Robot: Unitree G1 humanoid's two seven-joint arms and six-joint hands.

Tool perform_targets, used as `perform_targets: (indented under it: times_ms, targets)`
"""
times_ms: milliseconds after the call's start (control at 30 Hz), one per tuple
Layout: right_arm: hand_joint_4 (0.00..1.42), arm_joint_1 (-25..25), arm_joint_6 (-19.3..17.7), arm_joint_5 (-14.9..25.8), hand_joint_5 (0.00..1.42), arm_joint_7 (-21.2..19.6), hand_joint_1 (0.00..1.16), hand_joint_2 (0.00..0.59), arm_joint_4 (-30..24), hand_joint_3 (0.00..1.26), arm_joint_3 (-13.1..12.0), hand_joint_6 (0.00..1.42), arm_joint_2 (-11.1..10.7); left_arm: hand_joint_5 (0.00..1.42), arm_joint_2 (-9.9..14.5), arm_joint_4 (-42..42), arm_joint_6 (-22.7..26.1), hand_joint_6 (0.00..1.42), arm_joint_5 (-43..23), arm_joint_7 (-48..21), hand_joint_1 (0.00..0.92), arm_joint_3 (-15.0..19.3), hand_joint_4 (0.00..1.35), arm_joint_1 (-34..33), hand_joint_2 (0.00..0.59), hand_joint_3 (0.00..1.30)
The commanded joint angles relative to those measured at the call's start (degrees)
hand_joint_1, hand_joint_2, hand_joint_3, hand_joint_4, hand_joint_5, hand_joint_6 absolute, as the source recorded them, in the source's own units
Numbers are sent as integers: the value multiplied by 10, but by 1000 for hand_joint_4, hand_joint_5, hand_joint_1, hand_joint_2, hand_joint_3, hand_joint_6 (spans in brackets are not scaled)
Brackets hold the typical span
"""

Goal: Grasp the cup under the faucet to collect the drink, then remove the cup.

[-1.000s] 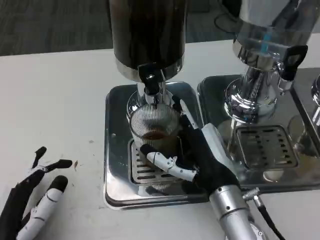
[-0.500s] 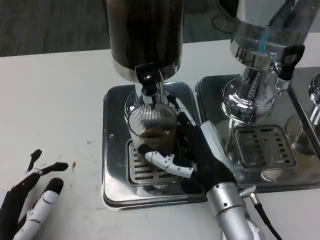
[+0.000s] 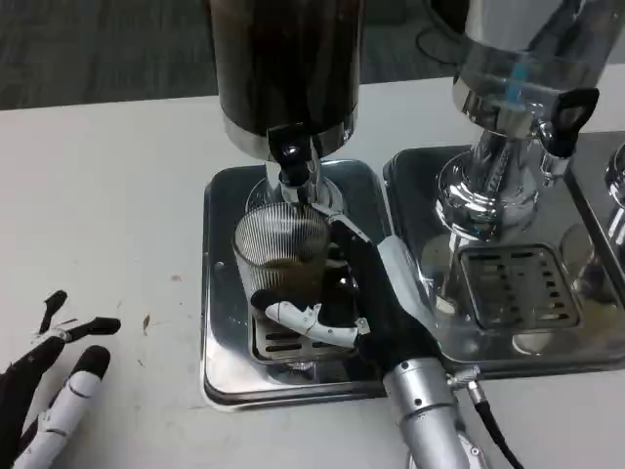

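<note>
Cup (image 3: 280, 252): ribbed clear glass, round, upright on the slotted grate of the left drip tray (image 3: 223, 283); a shallow brown layer of drink inside. It stands just below and slightly left of the faucet (image 3: 293, 168).
Right hand (image 3: 363, 298): wrapped around the cup from the right side; the white-and-black thumb crosses the lower front of the glass, the fingers reach behind its right wall. It grips the cup.
Left hand (image 3: 49, 386): hovers above the white table (image 3: 107, 195) at the lower left, well apart from the tray, fingers spread, holding nothing.
Dispenser (image 3: 283, 68): dark cylinder with a polished metal band, black tap handle at the front; hangs close over the cup's rim.
Room to move: raised tray rim left and front of the cup; bare tabletop beyond it to the left. A second chrome tray (image 3: 518, 293) and dispenser base (image 3: 488, 186) crowd the right side.
Surfaces: mirror-polished steel trays, rounded corners; table matte with a few small dark specks near the left hand.
</note>
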Motion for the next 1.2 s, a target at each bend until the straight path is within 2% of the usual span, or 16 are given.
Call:
perform_targets:
  times_ms: [33,467,733,867,1000,1200]
  targets:
    - [348,0,-13,-4,475,-9,897,179,22,291,6,649,8,109,7,-13,5,0,-7,-4,0,5,13,9,210,389]
    - [481,-1,-36,-10,687,-50,944,193,41,387,7,1004,12,99,7,-16,10,0,-12,-7,0,6,17,11,212,398]
    - [541,-4,-47,-13,815,-62,968,179,47,417,10,1223,12,98,3,-26,15,0,-13,-7,0,4,21,16,213,400]
    - [540,-4,-54,-13,834,-69,978,170,45,432,8,1265,11,98,1,-27,16,0,-12,-7,0,2,18,16,213,399]
    - [565,1,-56,-31,855,-97,990,164,38,455,8,1292,5,98,0,-26,14,0,-10,-6,0,-2,17,13,213,395]
    - [593,15,-67,-33,873,-100,998,148,16,481,4,1321,-4,85,5,-17,14,0,-11,-15,0,-13,0,1,209,373]
